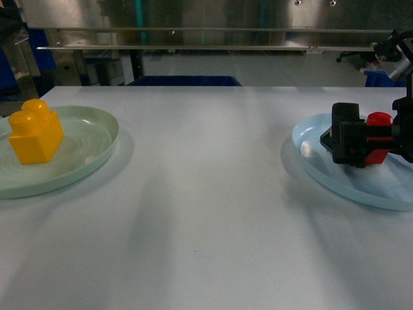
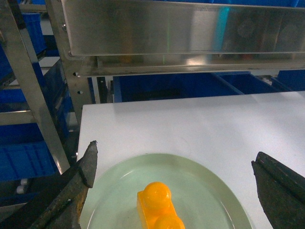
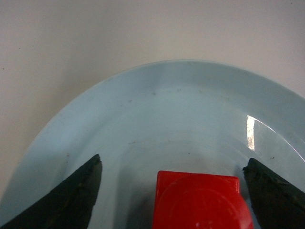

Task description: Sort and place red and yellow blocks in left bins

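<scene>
Two wide pincers: right pincer straddling red block on blue plate, left pincer above yellow block

On my head cam the right end effector reads as blocky matte-black fingers with the red block between them. Both wrist cams show dark, wedge-shaped fingers, tapered to blunt tips, surfaces slightly scuffed.
</scene>
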{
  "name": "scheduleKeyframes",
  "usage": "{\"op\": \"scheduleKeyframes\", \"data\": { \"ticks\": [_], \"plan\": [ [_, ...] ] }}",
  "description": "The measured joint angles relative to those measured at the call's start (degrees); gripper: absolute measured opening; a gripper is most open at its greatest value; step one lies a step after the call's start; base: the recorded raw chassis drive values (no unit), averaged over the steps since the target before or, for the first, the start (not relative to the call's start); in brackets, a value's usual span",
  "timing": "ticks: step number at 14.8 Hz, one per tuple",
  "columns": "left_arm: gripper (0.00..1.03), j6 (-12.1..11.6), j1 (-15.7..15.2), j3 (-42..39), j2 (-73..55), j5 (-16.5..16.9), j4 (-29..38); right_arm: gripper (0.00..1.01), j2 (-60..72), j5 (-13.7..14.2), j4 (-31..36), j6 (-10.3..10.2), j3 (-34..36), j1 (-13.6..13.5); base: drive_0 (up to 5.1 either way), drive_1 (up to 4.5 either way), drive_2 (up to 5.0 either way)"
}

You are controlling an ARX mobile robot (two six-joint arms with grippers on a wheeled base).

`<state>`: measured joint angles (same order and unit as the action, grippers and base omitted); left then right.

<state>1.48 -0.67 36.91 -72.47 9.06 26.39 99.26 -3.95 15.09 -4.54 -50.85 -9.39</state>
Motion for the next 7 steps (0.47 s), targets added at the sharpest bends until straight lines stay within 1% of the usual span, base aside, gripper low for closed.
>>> {"op": "scheduleKeyframes", "data": {
  "ticks": [1,2,4,5,7],
  "plan": [
    [0.98,0.00,0.00,0.00,0.00,0.00,0.00,0.75,0.04,-0.02,0.39,0.00,0.09,0.00,0.0,0.00,0.0],
    [0.98,0.00,0.00,0.00,0.00,-0.02,0.00,0.58,0.17,-0.20,1.09,0.00,0.46,0.00,0.0,0.00,0.0],
    [0.98,0.00,0.00,0.00,0.00,0.00,0.00,0.36,0.46,-0.15,1.86,0.00,0.92,0.02,0.0,0.00,0.0],
    [0.98,0.00,0.00,0.00,0.00,0.00,0.00,0.30,0.44,-0.11,3.56,0.00,1.42,0.07,0.0,0.00,0.0],
    [0.98,0.00,0.00,0.00,0.00,0.00,0.00,0.29,-1.18,-0.13,4.92,-0.39,3.17,0.42,0.0,0.00,0.0]
  ]
}}
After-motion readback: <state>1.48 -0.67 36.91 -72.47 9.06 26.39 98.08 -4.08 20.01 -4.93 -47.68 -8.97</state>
